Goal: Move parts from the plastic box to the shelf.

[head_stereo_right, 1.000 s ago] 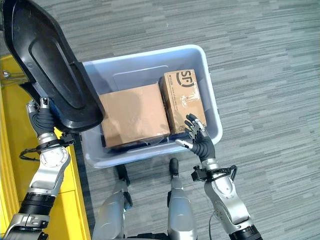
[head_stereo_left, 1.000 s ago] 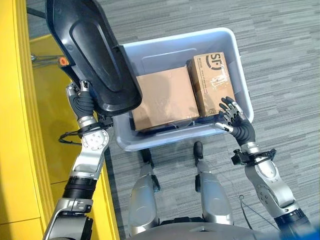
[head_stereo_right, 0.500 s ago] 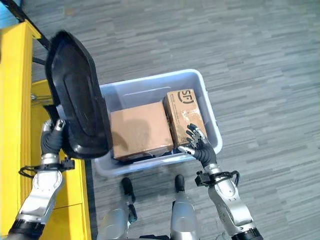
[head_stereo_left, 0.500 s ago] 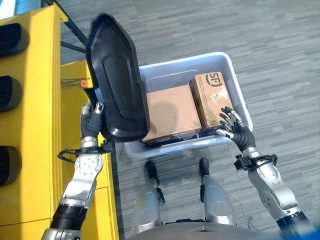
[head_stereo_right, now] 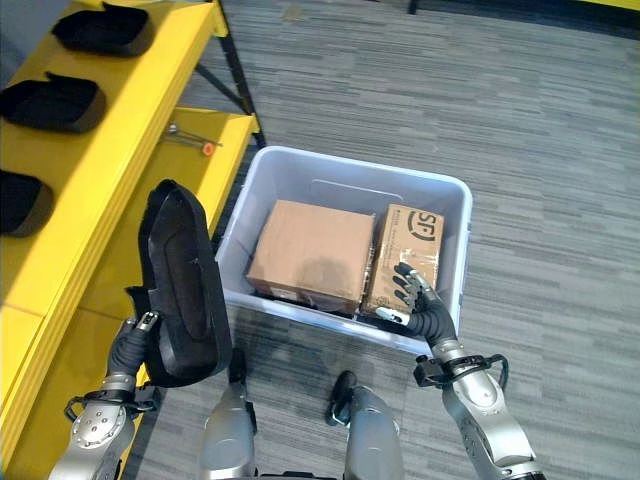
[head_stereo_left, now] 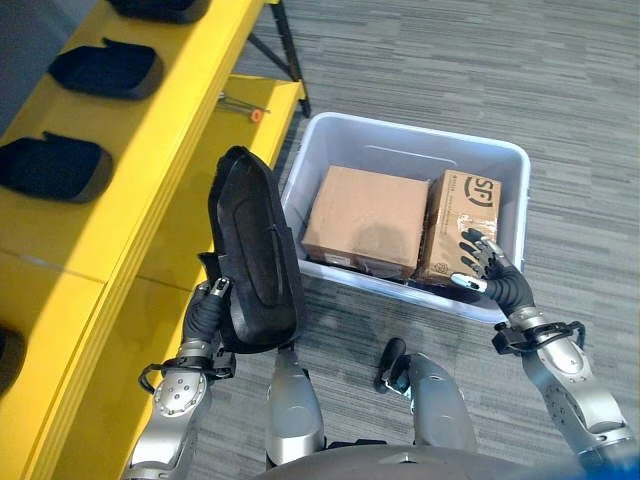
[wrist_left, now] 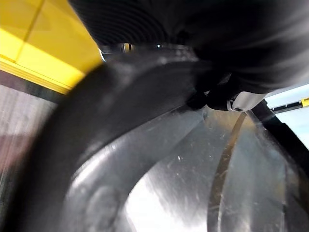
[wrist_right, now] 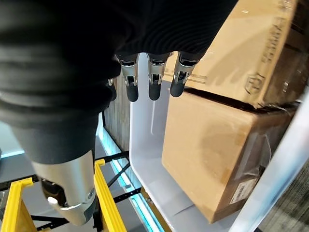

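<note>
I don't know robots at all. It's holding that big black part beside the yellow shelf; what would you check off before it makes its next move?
1. Part held: ok. The left robot hand grips the black part at its lower edge.
2. Part out of the plastic box: ok. It hangs over the floor beside it.
3. Free spot on the yellow shelf: ok. Other black parts already lie on the top level, with some bare yellow between them.
4. Right robot hand out of the way: ok. It is open, over the box's near right corner.
5. Grip firmness: cannot tell. The left wrist view is too close.
</note>
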You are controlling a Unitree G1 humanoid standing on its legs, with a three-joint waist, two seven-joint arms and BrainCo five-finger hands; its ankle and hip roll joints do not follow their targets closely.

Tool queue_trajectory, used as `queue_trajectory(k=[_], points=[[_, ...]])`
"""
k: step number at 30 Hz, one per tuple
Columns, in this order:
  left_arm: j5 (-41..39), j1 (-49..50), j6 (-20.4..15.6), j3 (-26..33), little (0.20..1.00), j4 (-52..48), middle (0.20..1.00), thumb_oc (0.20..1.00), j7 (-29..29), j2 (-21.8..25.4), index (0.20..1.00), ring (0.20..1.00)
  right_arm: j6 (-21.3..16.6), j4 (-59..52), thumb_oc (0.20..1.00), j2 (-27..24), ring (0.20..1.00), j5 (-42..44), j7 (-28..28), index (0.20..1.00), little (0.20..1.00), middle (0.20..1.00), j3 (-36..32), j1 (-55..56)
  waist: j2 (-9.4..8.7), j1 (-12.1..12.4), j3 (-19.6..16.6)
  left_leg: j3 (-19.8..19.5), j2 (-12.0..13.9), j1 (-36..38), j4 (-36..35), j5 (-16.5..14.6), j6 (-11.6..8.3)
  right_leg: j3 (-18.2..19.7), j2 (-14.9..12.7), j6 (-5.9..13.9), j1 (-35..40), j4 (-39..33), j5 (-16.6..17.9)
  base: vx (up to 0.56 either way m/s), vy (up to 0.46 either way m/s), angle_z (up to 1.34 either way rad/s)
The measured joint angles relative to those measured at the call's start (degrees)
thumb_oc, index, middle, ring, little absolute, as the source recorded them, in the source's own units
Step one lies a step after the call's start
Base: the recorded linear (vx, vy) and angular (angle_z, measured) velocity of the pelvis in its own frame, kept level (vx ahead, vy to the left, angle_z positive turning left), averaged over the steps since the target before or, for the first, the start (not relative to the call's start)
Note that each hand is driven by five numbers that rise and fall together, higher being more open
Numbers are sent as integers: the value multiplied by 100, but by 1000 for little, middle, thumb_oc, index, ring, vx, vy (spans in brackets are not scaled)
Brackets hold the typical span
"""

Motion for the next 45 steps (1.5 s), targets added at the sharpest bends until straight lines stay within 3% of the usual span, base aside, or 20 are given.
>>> queue_trajectory(k=[4, 6, 8, 9, 13, 17, 19, 26, 28, 30, 31, 32, 34, 35, 36, 37, 38, 39, 41, 45], points=[[-7, -291, 24, -41, 200, 47, 200, 200, -105, -41, 200, 200, 24, 17, 1000, 129, 1000, 5, 9, 1000, 1000, 1000, -122, 253, 91, -301, -100, 147, -35, 671, 871, -362, -165, -686, -92, 30, 462, -559, 289, -72, 52, 91], [-8, -280, -4, -90, 200, 25, 200, 200, -123, -42, 200, 200, 28, -27, 1000, 205, 1000, 6, 28, 1000, 1000, 1000, -135, 467, 138, -381, -345, 112, -218, 948, 1190, -585, -196, -940, -156, 143, 528, -644, 366, -9, 131, 92], [-5, -332, -6, -140, 200, -2, 200, 200, -124, -60, 200, 200, 37, -93, 1000, 184, 1000, 6, 30, 1000, 1000, 1000, -239, 647, 369, -663, -601, 204, -354, 1200, 357, -785, -52, -1246, -249, 341, 459, -616, 422, 8, 294, 106], [-8, -349, -5, -142, 200, -35, 200, 200, -181, -76, 200, 200, 57, -65, 1000, 268, 1000, 4, 35, 1000, 1000, 1000, -354, 699, 464, -617, -647, 336, -402, 1425, -256, -812, -19, -1326, -284, 398, 385, -564, 542, -21, 336, 55], [43, -128, 25, -155, 200, -107, 200, 200, -229, -63, 200, 200, 98, -10, 1000, 408, 1000, 5, 27, 1000, 1000, 1000, -336, 669, 448, -539, -746, 287, -722, 1552, -783, -973, -16, -1329, -622, 648, 282, -525, 866, -38, 223, 24], [54, 69, 63, -93, 200, -121, 200, 200, -229, -35, 200, 200, 160, 35, 1000, 607, 1000, 5, 43, 1000, 1000, 1000, -94, 658, 301, -403, -814, 224, -1104, 1361, -762, -900, 216, -1182, -827, 898, 276, -959, 1354, -43, 238, 13], [58, 112, 68, -51, 200, -122, 200, 200, -232, -7, 200, 200, 224, 39, 1000, 693, 1000, 5, 44, 1000, 1000, 1000, -61, 669, 227, -268, -855, 199, -1202, 1294, -737, -881, 279, -1151, -876, 905, 291, -1158, 1557, -58, 227, 8], [-14, 195, 81, 15, 200, -114, 200, 200, -250, -71, 200, 200, 246, 96, 1000, 865, 1000, 2, 49, 1000, 1000, 1000, -57, 597, 94, -187, -889, -37, -1485, 999, -422, -951, 452, -1187, -1112, 966, 395, -1348, 1822, -28, 277, 21], [-10, 178, 107, 14, 200, -115, 200, 200, -294, -46, 200, 200, 261, 248, 1000, 946, 1000, 2, 41, 1000, 1000, 1000, 34, 488, 88, -263, -885, -142, -1580, 946, -336, -988, 538, -1018, -1225, 1069, 457, -1357, 1947, 28, 127, 29], [-11, 168, 100, 31, 200, -123, 200, 200, -308, 14, 200, 200, 302, 303, 1000, 950, 1000, 2, 60, 1000, 1000, 1000, 164, 513, 41, -310, -901, -229, -1674, 974, -346, -987, 586, -480, -1232, 1247, 540, -1508, 2074, -23, 189, 52], [-12, 67, 99, 61, 200, -66, 200, 200, -301, 59, 200, 200, 309, 313, 1000, 973, 1000, 5, 105, 1000, 1000, 1000, 183, 577, 0, -396, -852, -527, -1784, 840, -165, -969, 674, 577, -1272, 1224, 556, -1336, 2119, -58, 200, 99], [-10, -8, 111, 25, 200, -63, 200, 200, -304, 66, 200, 200, 332, 327, 1000, 962, 1000, 4, 99, 1000, 1000, 1000, 177, 635, 15, -492, -854, -703, -1783, 758, -83, -946, 701, 941, -1244, 1226, 509, -1245, 2219, -4, 130, 91], [-19, -28, 78, 53, 200, -105, 200, 200, -289, 101, 200, 200, 356, 352, 1000, 938, 1000, 10, 159, 1000, 1000, 1000, 268, 619, 10, -460, -793, -838, -1765, 789, -73, -895, 742, 1602, -974, 1353, 271, -736, 1956, -15, 25, 40], [-71, -61, 112, 37, 200, -73, 200, 200, -278, 156, 200, 200, 360, 375, 1000, 935, 1000, 12, 193, 1000, 1000, 1000, 416, 578, 120, -526, -757, -988, -1487, 767, -134, -815, 693, 2167, -184, 1422, 219, -174, 1106, -27, -3, 42], [-81, -5, 109, 39, 200, -94, 200, 200, -286, 225, 200, 200, 377, 384, 1000, 936, 1000, 15, 279, 1000, 1000, 1000, 446, 614, -62, -423, -843, -1006, -1493, 801, -251, -724, 653, 1930, 319, 1407, 365, -366, 682, -60, -47, 54], [-81, 6, 123, 65, 200, -86, 200, 200, -280, 237, 200, 200, 377, 444, 1000, 934, 1000, 18, 295, 1000, 1000, 1000, 445, 577, -111, -451, -834, -1081, -1506, 779, -227, -727, 634, 1999, 522, 1372, 463, -453, 458, -76, -88, 26], [-74, 6, 134, 33, 200, -86, 200, 200, -296, 211, 200, 200, 376, 443, 1000, 892, 1000, 21, 296, 1000, 1000, 1000, 401, 493, -172, -450, -857, -1163, -1530, 781, -250, -692, 603, 1977, 625, 1188, 656, -725, 376, -58, -76, 33], [-75, 18, 141, -1, 200, -78, 200, 200, -302, 148, 200, 200, 378, 505, 1000, 850, 1000, 21, 296, 1000, 1000, 1000, 382, 448, -119, -465, -837, -1216, -1528, 784, -279, -653, 557, 1986, 711, 1166, 765, -919, 375, -77, -116, 34], [-71, 91, 141, 24, 200, -143, 200, 200, -316, 62, 200, 200, 394, 447, 1000, 809, 1000, -22, 296, 1000, 1000, 1000, 402, 351, -88, -365, -850, -1252, -1353, 852, -442, -563, 413, 2122, 978, 901, 926, -1336, 582, -84, -125, 5], [-73, 176, 139, 49, 200, -151, 200, 200, -310, -84, 200, 200, 284, 231, 1000, 642, 1000, -250, 263, 1000, 1000, 1000, 308, 306, -52, -253, -868, -1216, -1200, 808, -464, -415, 307, 2040, 1137, 794, 981, -1530, 691, -99, -90, 4]])
